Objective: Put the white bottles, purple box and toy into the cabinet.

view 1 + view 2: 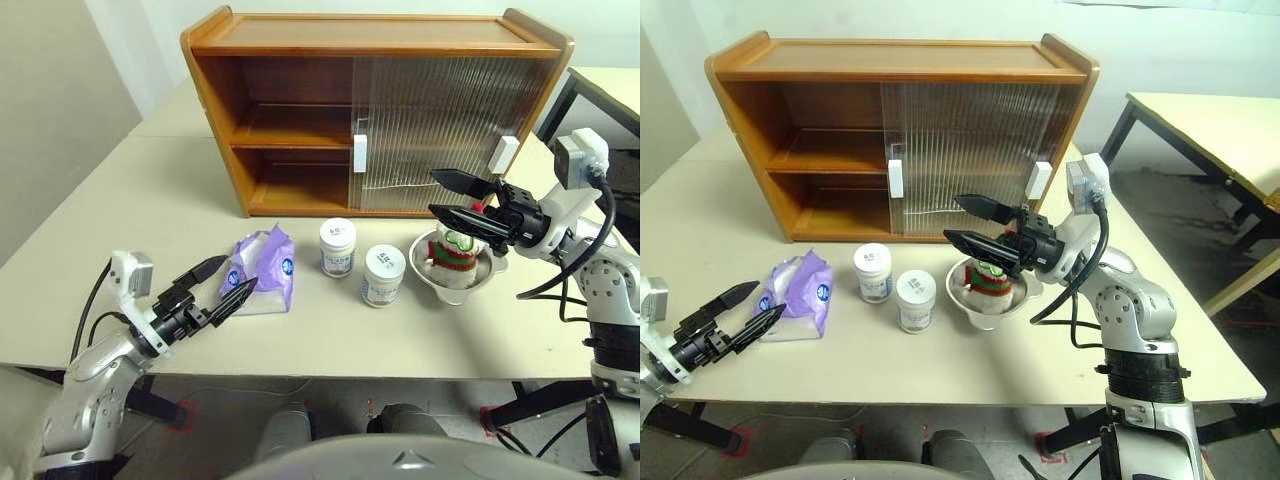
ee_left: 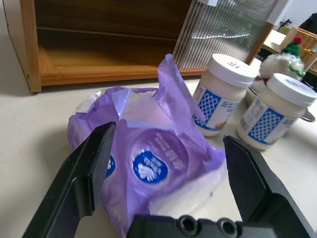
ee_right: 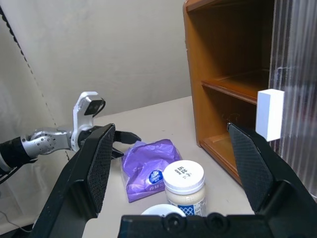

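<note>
Nearest the robot, the left gripper (image 1: 222,284) hangs low at the front of the pale tabletop (image 1: 120,240), its two black fingers spread wide with nothing between them. In the left wrist view those fingers frame the soft lavender-purple tissue pack with a blue round logo (image 2: 148,163), which lies flat on the table just ahead of the tips — near, not touched.

Beside the pack, toward the robot's right, stand the two short white jars with white screw lids and blue-printed labels (image 1: 338,246) (image 1: 383,275), upright, close together but apart. Next along is a shiny steel bowl (image 1: 440,281) holding the small white plush figure with a red-and-green striped scarf (image 1: 456,252). The right gripper (image 1: 462,199) hovers above that bowl, pointing across toward the robot's left, fingers parted and empty.

At the back stands the wide wooden two-shelf cabinet (image 1: 290,35). Its ribbed translucent sliding doors (image 1: 440,120) with white rectangular handles (image 1: 360,153) cover the right half; the left half is open and both shelves there appear bare.

Assessment: no item is stowed yet. The step in hand looks like the left arm's approach to the tissue pack. The next move calls for advancing the open fingers around the pack and closing on it — firmly enough to hold, since the soft wrapper will likely give — then carrying it to the open left bay.
</note>
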`<state>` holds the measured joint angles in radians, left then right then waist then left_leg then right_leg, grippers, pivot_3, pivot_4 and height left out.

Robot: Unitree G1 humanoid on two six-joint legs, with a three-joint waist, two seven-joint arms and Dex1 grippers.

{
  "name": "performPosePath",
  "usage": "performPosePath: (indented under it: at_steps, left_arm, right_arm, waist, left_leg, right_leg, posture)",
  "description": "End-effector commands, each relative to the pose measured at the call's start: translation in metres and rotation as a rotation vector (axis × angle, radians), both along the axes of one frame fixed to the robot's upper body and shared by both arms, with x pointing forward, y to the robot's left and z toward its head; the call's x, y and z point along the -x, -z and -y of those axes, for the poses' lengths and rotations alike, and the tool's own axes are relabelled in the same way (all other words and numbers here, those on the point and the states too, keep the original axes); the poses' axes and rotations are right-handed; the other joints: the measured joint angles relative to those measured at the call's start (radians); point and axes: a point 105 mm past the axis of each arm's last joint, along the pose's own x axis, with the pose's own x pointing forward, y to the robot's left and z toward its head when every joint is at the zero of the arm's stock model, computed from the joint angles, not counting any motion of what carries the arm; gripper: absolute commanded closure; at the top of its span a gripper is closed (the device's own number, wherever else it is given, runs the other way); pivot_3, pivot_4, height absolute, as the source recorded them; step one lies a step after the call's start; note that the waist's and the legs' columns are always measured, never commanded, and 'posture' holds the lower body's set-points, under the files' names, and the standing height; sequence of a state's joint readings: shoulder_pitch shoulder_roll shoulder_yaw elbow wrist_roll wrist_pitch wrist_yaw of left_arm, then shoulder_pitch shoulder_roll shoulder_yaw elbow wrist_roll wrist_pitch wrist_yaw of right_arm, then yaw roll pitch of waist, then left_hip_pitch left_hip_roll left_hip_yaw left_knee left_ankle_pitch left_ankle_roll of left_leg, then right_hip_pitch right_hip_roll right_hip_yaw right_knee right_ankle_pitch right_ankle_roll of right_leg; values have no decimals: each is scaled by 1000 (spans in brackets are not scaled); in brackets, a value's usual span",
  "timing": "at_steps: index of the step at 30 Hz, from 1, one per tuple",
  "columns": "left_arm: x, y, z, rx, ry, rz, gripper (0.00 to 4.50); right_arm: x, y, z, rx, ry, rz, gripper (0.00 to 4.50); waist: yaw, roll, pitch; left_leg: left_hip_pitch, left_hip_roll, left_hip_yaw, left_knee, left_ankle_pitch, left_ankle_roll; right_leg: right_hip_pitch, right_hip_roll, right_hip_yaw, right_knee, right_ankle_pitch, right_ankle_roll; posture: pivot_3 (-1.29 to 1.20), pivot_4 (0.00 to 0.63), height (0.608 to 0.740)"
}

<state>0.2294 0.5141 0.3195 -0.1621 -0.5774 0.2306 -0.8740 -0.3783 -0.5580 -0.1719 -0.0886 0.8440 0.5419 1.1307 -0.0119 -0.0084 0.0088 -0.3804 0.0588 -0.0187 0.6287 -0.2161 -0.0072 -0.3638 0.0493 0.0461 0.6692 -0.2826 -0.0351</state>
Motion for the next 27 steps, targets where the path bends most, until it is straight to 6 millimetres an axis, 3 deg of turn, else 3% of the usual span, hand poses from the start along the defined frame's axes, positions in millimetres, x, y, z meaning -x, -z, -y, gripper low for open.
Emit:
performPosePath:
  at_steps: [1,14,27]
  left_arm:
    - [-5,8,4,-10,-8,-31,25]
    - [12,14,5,-5,-31,-96,25]
    - [0,39,-1,-24,-106,-182,25]
  right_arm:
    - [0,-5,-1,2,0,17,0]
    - [0,-9,2,0,19,28,0]
    - [0,-14,3,5,27,43,0]
  waist:
    - [-1,0,0]
    - [-9,0,0]
    - [-12,1,-1]
  left_leg:
    - [0,0,1,0,0,0]
    - [1,0,0,0,0,0]
    - [1,0,0,0,0,0]
  right_leg:
    - [0,0,0,0,0,0]
    - [0,5,0,0,1,-1]
    - [0,5,1,0,1,-2]
  posture:
    - [-14,0,740]
    - [-35,0,740]
    - [-50,0,740]
